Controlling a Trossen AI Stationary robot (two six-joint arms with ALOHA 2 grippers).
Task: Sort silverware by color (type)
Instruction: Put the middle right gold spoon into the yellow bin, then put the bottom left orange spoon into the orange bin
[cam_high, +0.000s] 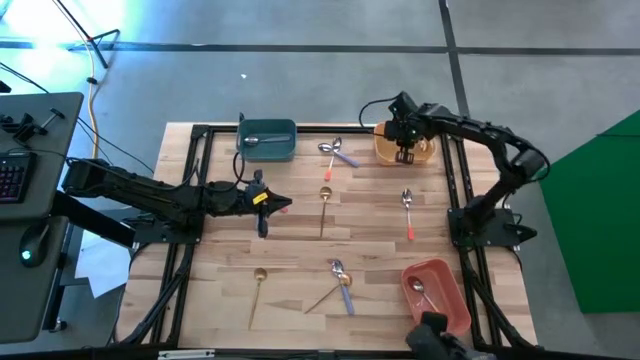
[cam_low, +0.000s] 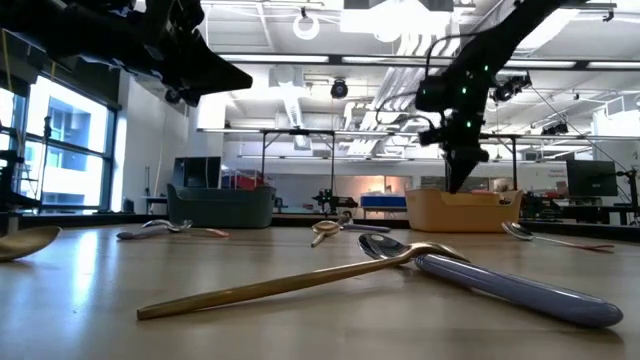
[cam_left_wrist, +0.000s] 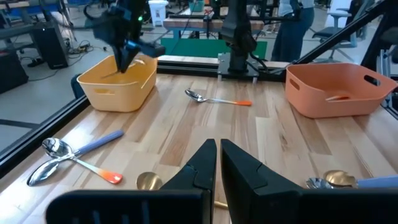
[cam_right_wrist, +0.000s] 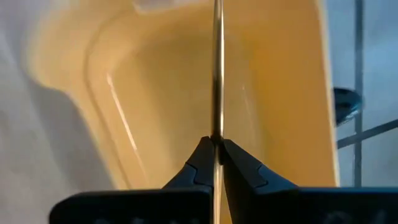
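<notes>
My right gripper (cam_high: 405, 156) hangs over the yellow bin (cam_high: 385, 150) at the table's far right, shut on a slim gold utensil (cam_right_wrist: 216, 74). My left gripper (cam_left_wrist: 217, 155) hovers shut above the table's left middle and holds nothing. Loose silverware lies flat on the wood. A orange-red-handled spoon crosses a lavender-handled one (cam_high: 336, 152). There is a gold spoon (cam_high: 325, 205) and a red-handled spoon (cam_high: 408, 212). Another gold spoon (cam_high: 258, 290) lies near the front. A gold utensil rests across a lavender-handled one (cam_low: 420, 262). My right gripper pinches the gold utensil's thin handle (cam_right_wrist: 216, 134) between its two fingertips. The fingers come from above, slanting steeply down, and the handle runs on past them along their own line, over the yellow bin's inside. Its far end runs out of the picture.
A teal bin (cam_high: 268, 138) at the far left holds a spoon. A red-pink bin (cam_high: 445, 300) at the near right corner holds another. Black frame rails (cam_high: 190, 190) border the table on both sides. Open wood lies between the scattered pieces.
</notes>
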